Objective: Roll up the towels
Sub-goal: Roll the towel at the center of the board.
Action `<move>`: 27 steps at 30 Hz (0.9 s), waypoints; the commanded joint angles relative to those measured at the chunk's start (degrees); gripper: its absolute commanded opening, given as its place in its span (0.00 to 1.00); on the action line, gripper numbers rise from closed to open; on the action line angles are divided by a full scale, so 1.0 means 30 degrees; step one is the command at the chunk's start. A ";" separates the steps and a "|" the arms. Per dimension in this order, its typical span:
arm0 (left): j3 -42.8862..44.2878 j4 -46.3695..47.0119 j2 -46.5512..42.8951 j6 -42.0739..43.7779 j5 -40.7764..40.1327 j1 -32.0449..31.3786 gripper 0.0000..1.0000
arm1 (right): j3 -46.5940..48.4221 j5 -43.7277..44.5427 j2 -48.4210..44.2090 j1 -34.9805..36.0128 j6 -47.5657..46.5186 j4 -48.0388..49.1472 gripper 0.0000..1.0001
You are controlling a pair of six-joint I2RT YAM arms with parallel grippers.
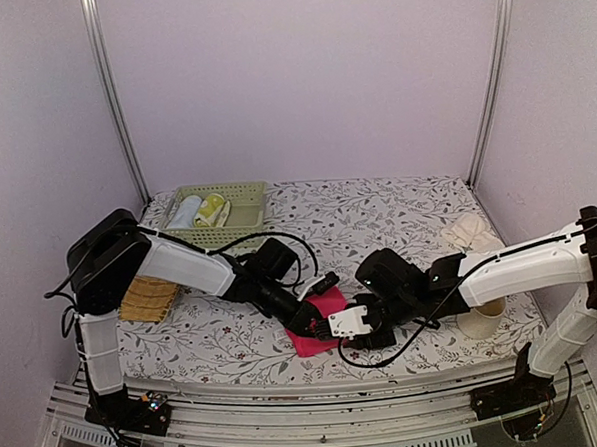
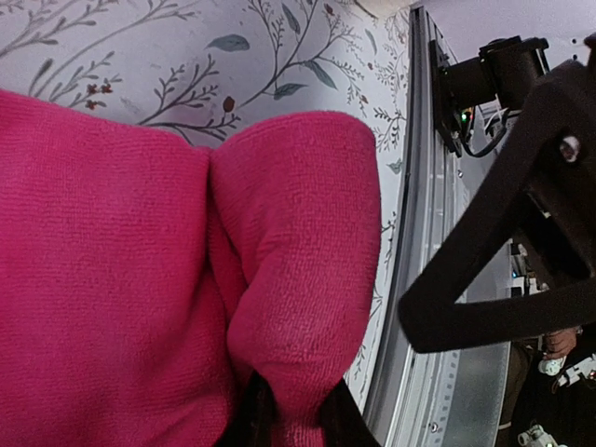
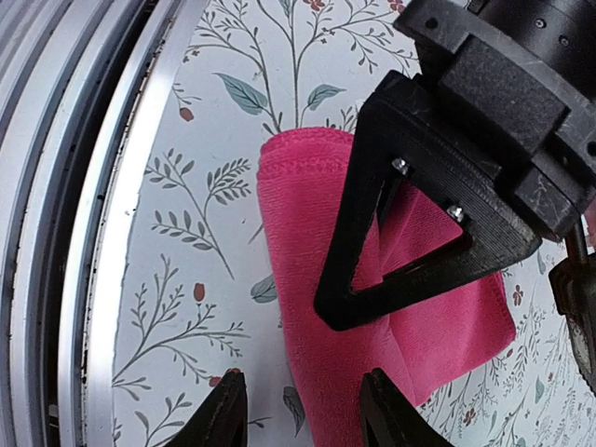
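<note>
Left tool (image 2: pixel 291 414) tight on a fold of the pink towel (image 2: pixel 112 279).

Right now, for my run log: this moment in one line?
left gripper: shut on pink towel | right gripper: open above it | cream towel: not held

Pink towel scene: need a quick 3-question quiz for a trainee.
1. True or false: the pink towel lies in the basket.
2. The left gripper is shut on: A the pink towel, B the mat, C the mug.
3. Fill in: the jaws of the right gripper are ____.
Key: 1 false; 2 A; 3 open.
</note>
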 commanded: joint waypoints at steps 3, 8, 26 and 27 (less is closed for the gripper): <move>-0.1046 -0.0221 0.0995 -0.1229 0.1063 0.0297 0.01 | -0.0478 0.1863 0.2046 0.0310 -0.0820 0.2824 0.45; -0.1341 0.0367 0.1179 -0.1344 0.1564 0.0660 0.00 | -0.0804 0.2692 0.3508 0.0296 -0.1181 0.3913 0.45; -0.4109 0.0254 -0.6468 -0.0274 -0.3920 0.2350 0.47 | 0.1871 -0.1639 0.6230 0.0330 -0.1728 -0.3416 0.13; -0.4584 0.0485 -0.7134 -0.0357 -0.4558 0.2320 0.48 | 0.2428 -0.1970 0.6312 0.0321 -0.1443 -0.4409 0.12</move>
